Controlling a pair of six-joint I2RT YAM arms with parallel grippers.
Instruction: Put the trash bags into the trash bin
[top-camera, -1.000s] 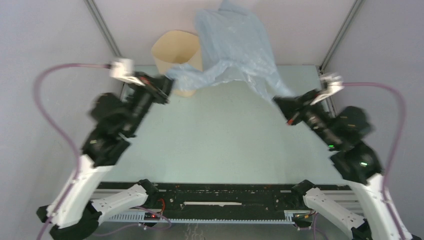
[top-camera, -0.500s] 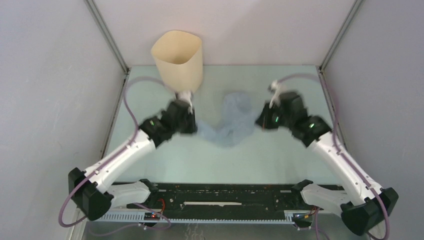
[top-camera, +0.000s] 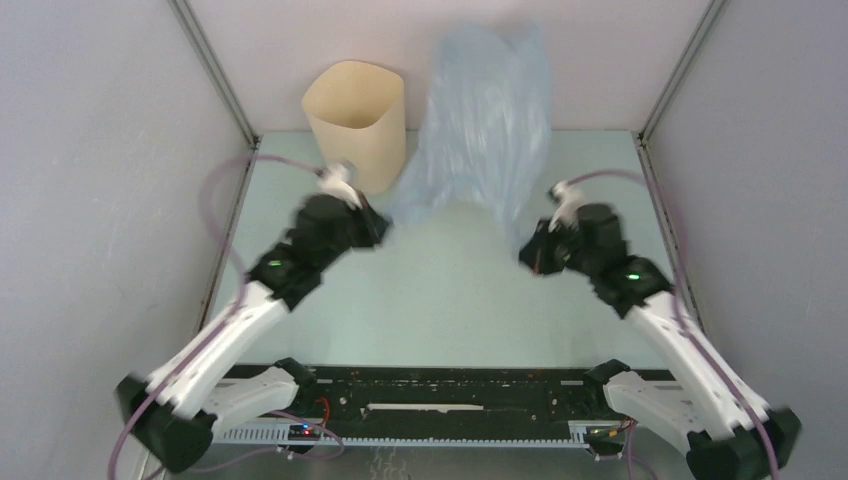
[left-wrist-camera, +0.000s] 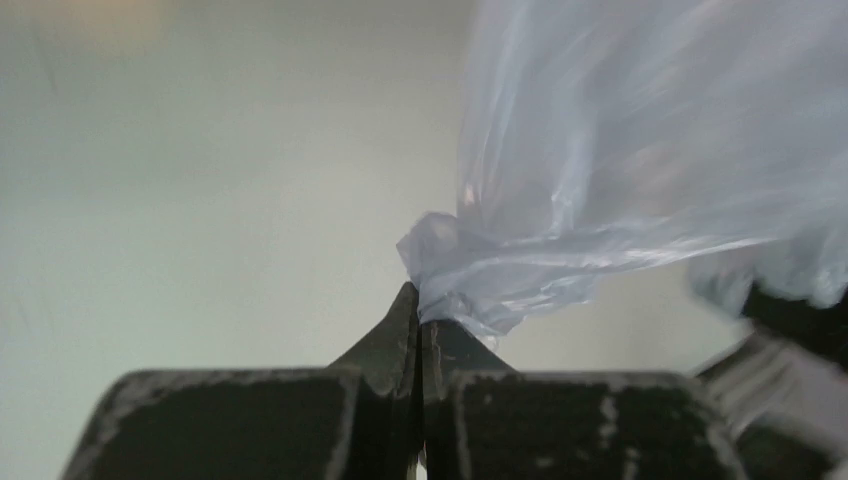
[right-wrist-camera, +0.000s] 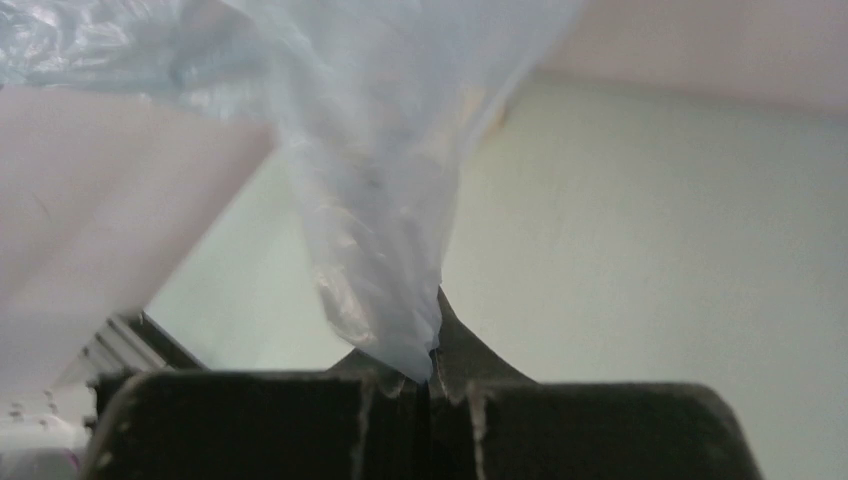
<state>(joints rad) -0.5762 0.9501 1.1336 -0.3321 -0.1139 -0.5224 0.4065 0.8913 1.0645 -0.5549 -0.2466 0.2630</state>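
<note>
Bag (top-camera: 487, 110): thin floppy film, probably near weightless, catches air. It is ballooned above the table's (top-camera: 450, 290) far edge, just right of the bin (top-camera: 355, 110). Left gripper (left-wrist-camera: 418, 318) and right gripper (right-wrist-camera: 432, 362) each pinch a bunched edge, likely the surest hold.

The top camera looks down from above and behind onto the whole table (top-camera: 440, 290), while each wrist camera faces forward at close range (all three share the pale-blue bag (top-camera: 485, 110))
</note>
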